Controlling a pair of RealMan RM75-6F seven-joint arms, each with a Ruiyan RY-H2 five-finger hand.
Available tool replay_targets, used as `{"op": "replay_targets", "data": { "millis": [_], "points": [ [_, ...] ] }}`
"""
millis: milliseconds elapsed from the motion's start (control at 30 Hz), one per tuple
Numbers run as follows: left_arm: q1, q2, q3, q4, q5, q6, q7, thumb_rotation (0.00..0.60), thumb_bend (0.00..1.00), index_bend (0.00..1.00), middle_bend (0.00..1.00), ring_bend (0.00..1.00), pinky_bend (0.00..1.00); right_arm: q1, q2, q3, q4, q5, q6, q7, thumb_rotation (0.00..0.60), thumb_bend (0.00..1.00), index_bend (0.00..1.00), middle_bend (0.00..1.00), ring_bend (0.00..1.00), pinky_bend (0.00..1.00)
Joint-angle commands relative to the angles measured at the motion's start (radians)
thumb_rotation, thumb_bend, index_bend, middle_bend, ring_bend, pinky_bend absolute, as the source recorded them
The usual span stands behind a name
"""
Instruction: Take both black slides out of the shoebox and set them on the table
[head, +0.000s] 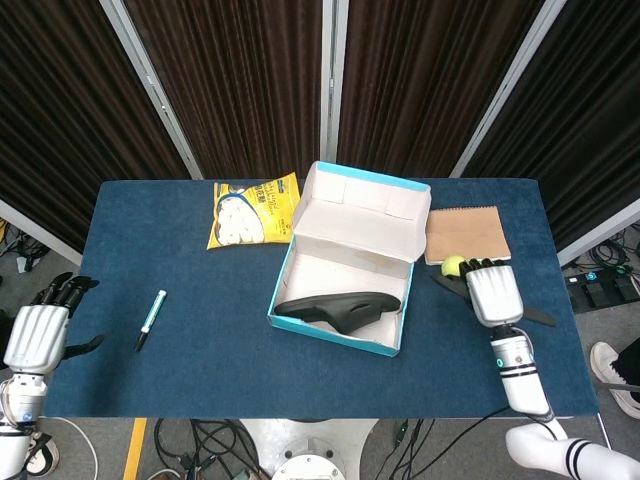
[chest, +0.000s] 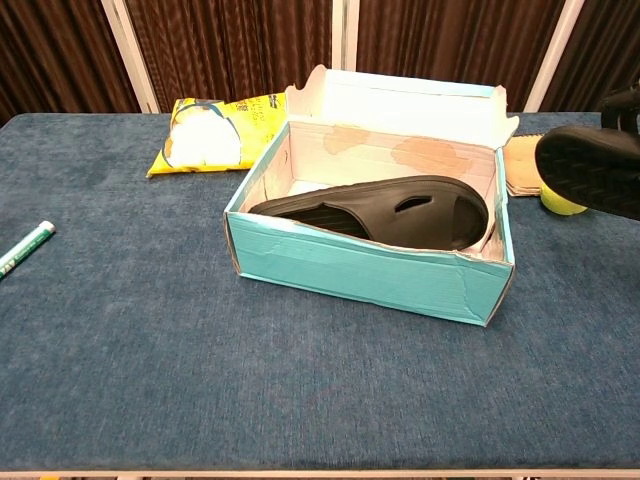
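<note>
An open turquoise shoebox (head: 335, 338) stands mid-table, its lid folded up at the back. One black slide (head: 340, 305) lies inside near the front wall; the chest view shows it too (chest: 400, 210), in the same box (chest: 360, 268). I can make out a second slide in my right hand. My right hand (head: 492, 292) hovers right of the box, fingers mostly closed, holding that slide. The held slide enters the chest view as a dark shape (chest: 592, 170) at the right edge. My left hand (head: 38, 330) hangs open beyond the table's left edge, far from the box.
A tennis ball (head: 453, 266) lies just beside my right hand, partly hidden by the slide it holds in the chest view (chest: 553, 203). A brown notebook (head: 467, 232) sits behind it. A yellow snack bag (head: 250, 210) lies back left of the box, and a pen (head: 151, 318) at the left.
</note>
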Motion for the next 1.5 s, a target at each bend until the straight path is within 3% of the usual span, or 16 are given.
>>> {"op": "replay_targets", "data": {
  "millis": [33, 167, 233, 333, 500, 867, 1100, 1233, 1367, 1500],
  "points": [
    [0.000, -0.001, 0.000, 0.003, 0.000, 0.000, -0.004, 0.600, 0.07, 0.23, 0.20, 0.11, 0.32, 0.005, 0.000, -0.004, -0.006, 0.000, -0.024, -0.012, 0.600, 0.27, 0.76, 0.66, 0.54, 0.62],
    [-0.002, -0.002, -0.001, 0.008, 0.000, -0.001, -0.009, 0.600, 0.07, 0.23, 0.20, 0.11, 0.32, 0.004, 0.033, -0.021, -0.054, 0.033, -0.097, -0.041, 0.600, 0.08, 0.61, 0.55, 0.40, 0.47],
    [-0.002, -0.002, 0.000, 0.010, 0.000, -0.001, -0.011, 0.600, 0.07, 0.23, 0.20, 0.11, 0.32, 0.004, 0.055, -0.023, -0.088, 0.066, -0.135, -0.065, 0.600, 0.01, 0.44, 0.43, 0.25, 0.33],
    [-0.002, -0.003, 0.000, 0.012, 0.002, 0.002, -0.014, 0.600, 0.07, 0.23, 0.20, 0.11, 0.32, 0.005, 0.083, -0.021, -0.138, 0.100, -0.172, -0.077, 0.600, 0.00, 0.18, 0.24, 0.04, 0.11],
    [-0.001, -0.004, 0.001, 0.012, 0.003, 0.004, -0.012, 0.600, 0.07, 0.23, 0.20, 0.11, 0.32, 0.009, 0.101, -0.018, -0.177, 0.097, -0.184, -0.066, 0.600, 0.00, 0.05, 0.13, 0.00, 0.02],
    [-0.001, 0.000, -0.003, 0.007, 0.005, 0.012, -0.014, 0.600, 0.07, 0.23, 0.20, 0.11, 0.32, 0.007, 0.138, -0.005, -0.277, 0.015, -0.129, -0.001, 0.600, 0.00, 0.02, 0.13, 0.00, 0.02],
    [-0.002, 0.003, -0.006, 0.006, 0.008, 0.018, -0.019, 0.600, 0.07, 0.23, 0.20, 0.11, 0.32, 0.054, 0.168, 0.053, -0.428, -0.047, -0.110, 0.005, 0.600, 0.00, 0.07, 0.22, 0.02, 0.10],
    [0.000, 0.005, -0.008, 0.006, 0.007, 0.022, -0.026, 0.600, 0.07, 0.23, 0.20, 0.11, 0.32, 0.121, 0.147, 0.108, -0.480, 0.005, -0.176, -0.031, 0.600, 0.00, 0.10, 0.25, 0.06, 0.14],
    [0.003, 0.011, -0.007, 0.009, 0.004, 0.023, -0.038, 0.600, 0.07, 0.23, 0.20, 0.11, 0.32, 0.202, 0.103, 0.151, -0.492, 0.139, -0.288, -0.068, 0.600, 0.00, 0.11, 0.26, 0.07, 0.17],
    [0.008, 0.020, -0.006, 0.010, -0.001, 0.023, -0.061, 0.600, 0.07, 0.23, 0.20, 0.11, 0.32, 0.279, 0.090, 0.161, -0.504, 0.304, -0.398, -0.143, 0.600, 0.00, 0.09, 0.23, 0.06, 0.17]
  ]
}}
